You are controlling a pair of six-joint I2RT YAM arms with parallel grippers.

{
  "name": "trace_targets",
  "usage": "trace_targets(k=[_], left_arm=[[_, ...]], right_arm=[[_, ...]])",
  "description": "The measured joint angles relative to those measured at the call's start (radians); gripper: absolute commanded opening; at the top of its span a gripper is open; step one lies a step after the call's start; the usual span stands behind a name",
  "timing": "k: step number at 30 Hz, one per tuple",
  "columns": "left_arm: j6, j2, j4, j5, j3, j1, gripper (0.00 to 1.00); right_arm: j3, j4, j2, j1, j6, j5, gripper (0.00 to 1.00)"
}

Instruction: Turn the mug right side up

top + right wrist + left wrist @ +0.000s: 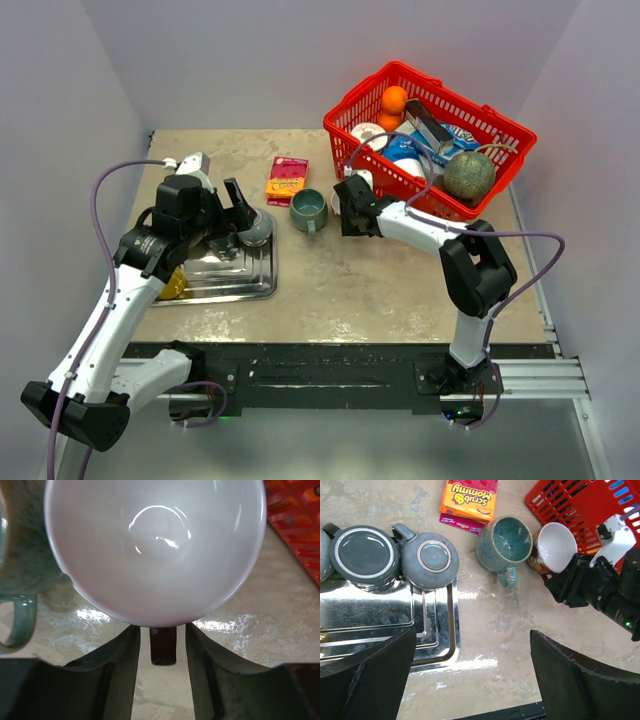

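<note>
Red basket (360,92): just beside the white mug (555,545).
Tray (245,280): two grey mugs (434,560) sit base up; we judge those still to do.
Left gripper (472,645): wide, empty, over the tray.
White mug: on the table (340,280), mouth up beside the teal mug (505,542); we judge it done.
Right gripper (163,635): narrow, jaws flanking its handle (163,650), small gaps showing, not pinching.
Pack (470,497): we read "Scrub Mommy".

White mug (155,545): glossy white inside, dark red-brown handle.
Teal mug (505,542): blue-green, finely speckled, paler rim.
Grey mug (427,560), second grey mug (365,555): dark slate, light ring on each base.
Tray (435,645): mirror silver.
Basket (570,505): red lattice.
Scrub Mommy packet (469,497): orange, yellow smiley face, pink edge.
Counter (520,615): beige, mottled grey.
Melon (469,175): grey-green, netted.
</note>
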Motion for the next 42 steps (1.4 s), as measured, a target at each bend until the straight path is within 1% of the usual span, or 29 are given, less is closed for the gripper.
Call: trace_targets(k=[1,2,4,6,8,9,14,18,22,24,27,28,30,34,39,42], left_arm=[[0.000,0.000,-0.001,-0.002,-0.003,0.000,0.99],[0.000,0.000,-0.002,-0.005,-0.008,0.000,0.99],[0.000,0.000,-0.006,-0.008,-0.015,0.000,0.99],[0.000,0.000,-0.007,-0.011,-0.022,0.000,0.99],[0.000,0.004,-0.010,-0.014,-0.029,0.000,0.99],[0.000,0.007,-0.009,-0.016,-0.034,0.000,0.99],[0.001,0.027,-0.007,-0.018,-0.080,0.000,0.99],[0.000,0.050,-0.004,-0.021,-0.117,0.000,0.99],[-0.001,0.070,-0.003,-0.057,-0.135,0.000,0.99],[-0.008,0.079,-0.012,-0.101,-0.135,0.000,0.99],[-0.035,0.099,-0.065,-0.220,-0.125,0.008,0.99],[-0.039,0.106,-0.082,-0.247,-0.119,0.021,0.99],[-0.046,0.114,-0.103,-0.284,-0.112,0.085,0.99],[-0.053,0.100,-0.116,-0.329,-0.116,0.265,0.99],[-0.063,0.052,-0.116,-0.386,-0.148,0.387,0.99],[-0.064,0.047,-0.109,-0.415,-0.181,0.483,0.99]], right_arm=[[0.010,0.001,0.000,-0.002,-0.001,0.000,0.55],[0.024,0.001,0.000,-0.003,-0.003,0.000,0.62],[0.048,0.005,0.000,-0.004,-0.002,0.000,0.72],[0.061,0.005,-0.001,-0.005,0.000,-0.002,0.80],[0.067,0.003,-0.002,-0.007,0.004,-0.004,0.84],[0.068,0.003,-0.004,-0.008,0.006,-0.007,0.87],[0.068,-0.031,-0.054,-0.010,0.016,-0.030,0.92],[0.068,-0.055,-0.158,-0.010,0.027,-0.058,0.94],[0.068,-0.059,-0.274,-0.010,0.035,-0.098,0.94],[0.067,-0.060,-0.318,-0.010,0.039,-0.114,0.94],[0.053,-0.063,-0.369,-0.010,0.048,-0.136,0.94],[0.043,-0.067,-0.381,-0.010,0.051,-0.142,0.94],[0.025,-0.074,-0.395,-0.010,0.058,-0.154,0.94],[-0.005,-0.107,-0.393,-0.010,0.067,-0.166,0.94],[-0.011,-0.134,-0.392,-0.010,0.069,-0.184,0.94],[-0.011,-0.153,-0.392,-0.010,0.069,-0.188,0.94]])
